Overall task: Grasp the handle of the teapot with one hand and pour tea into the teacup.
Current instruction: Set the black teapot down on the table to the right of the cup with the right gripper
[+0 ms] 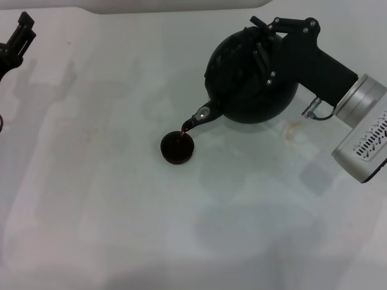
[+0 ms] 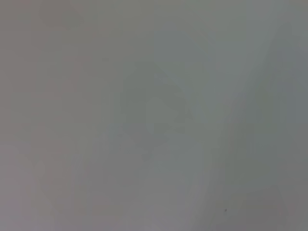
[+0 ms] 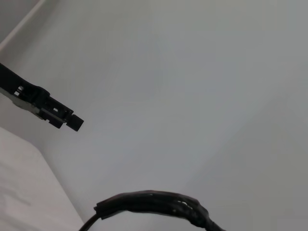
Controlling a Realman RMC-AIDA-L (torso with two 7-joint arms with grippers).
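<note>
Teapot (image 1: 251,81) hangs tilted over the pale tabletop (image 1: 109,199) at about one o'clock from the middle of the head view, its short spout (image 1: 202,116) pointing down toward seven o'clock. A thin dark stream of tea runs from the spout tip into the teacup (image 1: 177,148), which stands on the tabletop just below and beside the spout, close to the centre of the view, and already shows dark liquid inside. The right gripper (image 1: 266,51) reaches in from three o'clock, its black fingers (image 1: 261,59) pinching the handle (image 1: 233,57) that lies across the top of the pot's round body. In the right wrist view the handle appears as a dark arched band (image 3: 154,202) at six o'clock, with the left gripper (image 3: 45,106) farther off at nine o'clock. The left gripper (image 1: 17,39) sits parked at ten o'clock in the head view, well apart from the pot and cup; whether its fingers are spread or pressed together cannot be told. The tabletop is smooth, whitish and faintly glossy, carrying soft grey shadows and a faint brownish stain (image 1: 296,130) just beside the pot. A lighter band (image 1: 151,5) runs along the far edge at twelve o'clock. The left wrist view shows only plain grey surface.
</note>
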